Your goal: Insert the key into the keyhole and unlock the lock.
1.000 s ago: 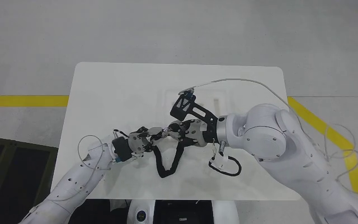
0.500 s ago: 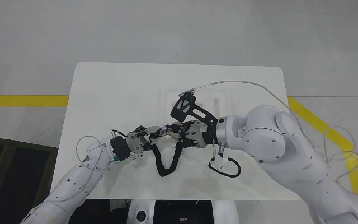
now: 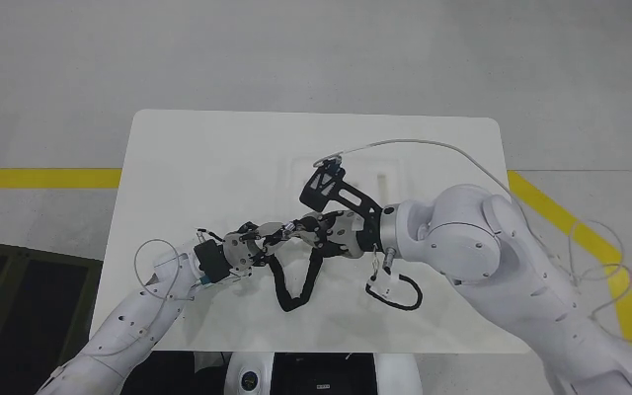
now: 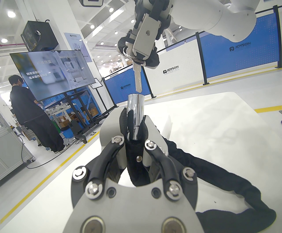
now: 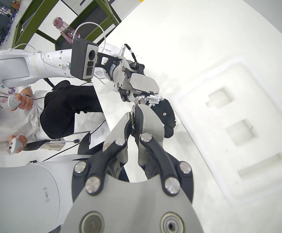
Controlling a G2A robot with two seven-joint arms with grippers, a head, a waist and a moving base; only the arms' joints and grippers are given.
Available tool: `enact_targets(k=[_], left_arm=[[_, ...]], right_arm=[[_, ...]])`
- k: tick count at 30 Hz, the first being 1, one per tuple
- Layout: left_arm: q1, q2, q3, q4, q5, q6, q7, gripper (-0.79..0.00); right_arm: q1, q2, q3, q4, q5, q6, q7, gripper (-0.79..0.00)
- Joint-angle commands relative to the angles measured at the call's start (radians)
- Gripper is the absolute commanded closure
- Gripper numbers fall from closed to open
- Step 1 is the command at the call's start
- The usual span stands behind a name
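I see a white table [image 3: 197,178] carrying a white foam insert [image 5: 205,123] with rectangular recesses. A black cable [image 3: 291,294] loops on the tabletop.

Bright ceiling lamps [image 4: 11,14] wash the white table [image 3: 197,148], shadows soft, wrist views' edges bowed.

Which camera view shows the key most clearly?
The left wrist view: the key shows its whole blade, held by the right gripper, tip just short of the lock. The top view shows a tiny speck; in the right wrist view the fingers mostly hide it.
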Motion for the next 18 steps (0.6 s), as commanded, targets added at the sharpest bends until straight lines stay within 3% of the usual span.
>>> enact_targets(k=[1, 18], left_arm=[[0.000, 0.000, 0.000, 0.000, 0.000, 0.000, 0.000, 0.000], [0.000, 0.000, 0.000, 0.000, 0.000, 0.000, 0.000, 0.000]], right_arm=[[0.003, -0.002, -0.004, 0.004, 0.001, 0.001, -0.002, 0.000], [0.016, -0.010, -0.016, 0.018, -0.014, 0.018, 0.003, 0.000]])
